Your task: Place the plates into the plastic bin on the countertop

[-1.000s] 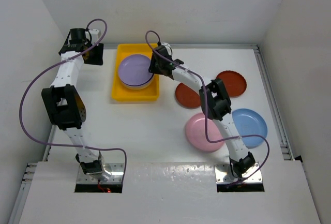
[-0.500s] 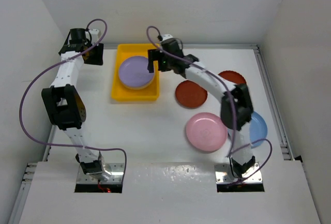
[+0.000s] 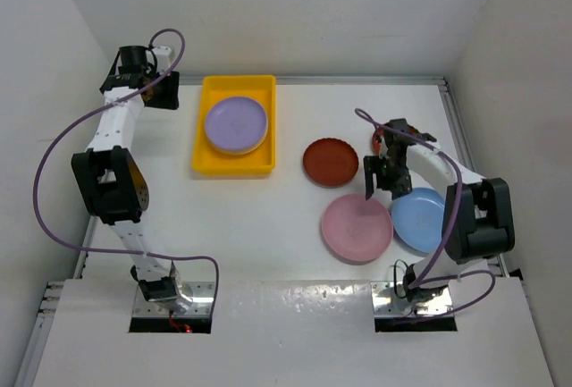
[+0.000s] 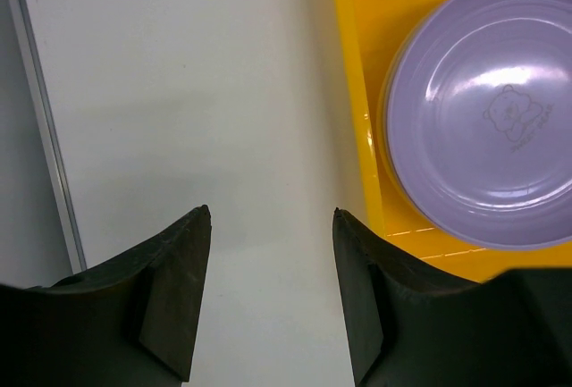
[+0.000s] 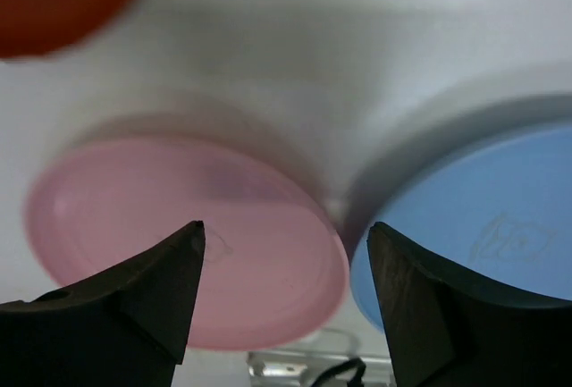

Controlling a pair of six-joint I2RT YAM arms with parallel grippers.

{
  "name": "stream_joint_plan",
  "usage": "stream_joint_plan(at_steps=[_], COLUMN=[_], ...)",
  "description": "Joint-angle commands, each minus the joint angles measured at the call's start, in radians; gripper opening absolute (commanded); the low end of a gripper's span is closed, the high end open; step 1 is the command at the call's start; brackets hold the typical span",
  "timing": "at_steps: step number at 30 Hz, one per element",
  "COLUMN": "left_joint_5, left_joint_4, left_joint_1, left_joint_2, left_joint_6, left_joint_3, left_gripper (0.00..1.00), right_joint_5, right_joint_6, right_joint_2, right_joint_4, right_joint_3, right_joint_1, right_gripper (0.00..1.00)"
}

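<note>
Beneath the right gripper point(image 5: 284, 229), seemingly untouched, lies the pink plate point(image 5: 161, 199).

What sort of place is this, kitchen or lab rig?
Probably a robot lab test cell, not a real kitchen: plain white walls box in a white tabletop with metal edge rails, holding plastic plates and a yellow bin.

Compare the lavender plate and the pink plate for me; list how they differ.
Colour: the lavender plate is pale purple, the pink plate pink. Place: the lavender plate lies inside the yellow bin; the pink plate lies on the bare table. Arms: the right gripper hangs open over the pink plate's edge; no gripper is above the lavender plate. Both are round, shallow, face up and unheld.
</note>
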Motion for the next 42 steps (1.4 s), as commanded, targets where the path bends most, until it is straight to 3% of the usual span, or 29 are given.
stream_joint_plan(at_steps=[1,5,8,16,21,26,32,37,42], left_joint_5=[0.021,0.021,0.021,-0.019,-0.019,-0.028,-0.037,-0.028,-0.028], left_joint_4=[0.021,0.021,0.021,0.021,0.021,0.021,0.021,0.021,0.021], left_joint_1=[-0.004,-0.004,-0.004,-0.004,-0.004,-0.004,-0.004,-0.004,-0.004], left_joint_2=[-0.004,-0.004,-0.013,-0.032,-0.032,-0.032,-0.032,-0.022,-0.013], left_joint_6=[-0.009,-0.009,0.0,0.021,0.021,0.03,0.03,0.03,0.03], left_joint_3=[0.046,0.036,0.027,0.018,0.009,0.009,0.009,0.018,0.027], left_gripper=[0.59,0.59,0.59,0.59,0.59,0.59,0.59,0.59,0.59], right_joint_5=[0.004,0.003,-0.02,0.047,0.021,-0.019,-0.091,-0.289,-0.329], right_joint_6=[-0.051,-0.078,-0.085,-0.129,-0.161,-0.319,-0.355,-0.196,0.079], right_joint_2=[-0.025,0.016,0.101,0.161,0.193,0.139,0.073,0.081,0.245], right_joint_4=[-0.017,0.066,0.112,0.118,0.077,0.041,-0.046,-0.033,0.047], right_joint_3=[-0.026,-0.061,-0.046,-0.003,-0.017,-0.07,-0.005,0.224,0.635], right_joint_1=[-0.022,-0.027,-0.015,0.06,0.057,0.132,0.214,0.214,0.24], right_gripper=[0.74,0.74,0.62,0.46,0.01,0.0,0.0,0.0,0.0])
